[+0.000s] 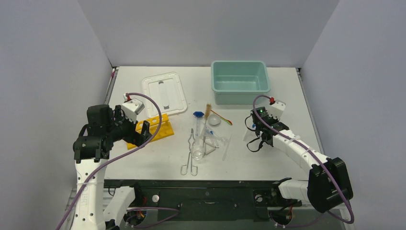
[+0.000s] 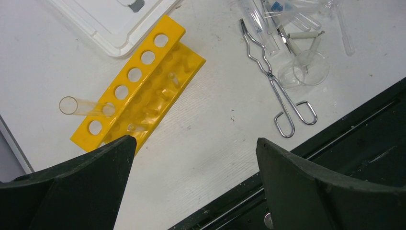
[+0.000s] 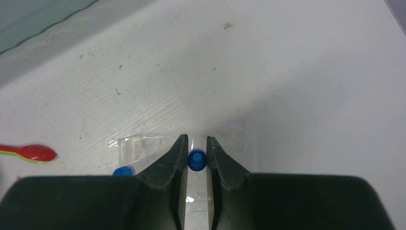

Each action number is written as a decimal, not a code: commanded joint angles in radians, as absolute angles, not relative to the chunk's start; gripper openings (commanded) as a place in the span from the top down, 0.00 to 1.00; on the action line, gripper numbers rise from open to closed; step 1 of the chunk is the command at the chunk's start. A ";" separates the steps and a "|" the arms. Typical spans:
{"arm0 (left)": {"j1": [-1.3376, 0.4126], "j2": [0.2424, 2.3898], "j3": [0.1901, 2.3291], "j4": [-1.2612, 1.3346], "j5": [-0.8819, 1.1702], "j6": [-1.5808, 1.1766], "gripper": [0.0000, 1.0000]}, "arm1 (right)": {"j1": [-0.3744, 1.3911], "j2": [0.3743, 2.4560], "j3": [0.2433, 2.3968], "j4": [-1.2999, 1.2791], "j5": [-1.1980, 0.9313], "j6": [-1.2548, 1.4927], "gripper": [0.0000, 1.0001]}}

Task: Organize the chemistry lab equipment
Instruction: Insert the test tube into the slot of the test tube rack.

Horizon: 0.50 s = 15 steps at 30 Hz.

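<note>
— What's the right gripper got?

— Its two fingers are pinched onto a blue-capped vial; the cap sits right between them. The vial is in a clear rack standing on the table, over on the right side. A second blue cap shows just left of the fingers, in the same rack.

— Anything else near it?

— A red spoon a bit further left, apart from the rack, and the teal tub behind, towards the back wall.

— And the left gripper?

— Spread wide, holding nothing, above bare table just beside the yellow rack. The rack lies slantwise, with one glass tube poking sideways out of a hole near its end. The white lid lies just behind the rack.

— The rest of the gear?

— Heaped in the middle of the table, between the two arms. The tongs lie nearest the front edge, loops towards the arms. A beaker lies beside them, among more clear tubes. The brush and the round dish are at the far end of the heap.
</note>
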<state>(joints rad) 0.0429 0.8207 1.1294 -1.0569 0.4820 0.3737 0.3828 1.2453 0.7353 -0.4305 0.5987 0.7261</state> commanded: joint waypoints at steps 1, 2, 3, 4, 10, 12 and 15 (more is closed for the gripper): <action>0.046 0.810 1.160 -1.054 0.480 0.380 0.03 | 0.422 1.246 0.722 -0.384 0.635 0.740 1.00; 0.046 0.809 1.160 -1.055 0.479 0.381 0.04 | 0.426 1.248 0.716 -0.381 0.643 0.742 1.00; 0.046 0.809 1.160 -1.055 0.479 0.382 0.03 | 0.433 1.249 0.713 -0.379 0.645 0.745 1.00; 0.046 0.809 1.160 -1.056 0.477 0.383 0.03 | 0.435 1.249 0.706 -0.377 0.651 0.750 1.00; 0.046 0.807 1.162 -1.057 0.469 0.391 0.03 | 0.440 1.254 0.680 -0.362 0.655 0.768 1.00; 0.046 0.807 1.162 -1.057 0.467 0.392 0.03 | 0.440 1.256 0.675 -0.361 0.651 0.774 1.00; 0.046 0.807 1.161 -1.057 0.466 0.393 0.03 | 0.440 1.258 0.672 -0.363 0.638 0.782 0.85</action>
<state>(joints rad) 0.0429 0.8169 1.1294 -1.0595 0.4728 0.3786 0.4339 1.2530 0.6769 -0.3893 0.6151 0.7563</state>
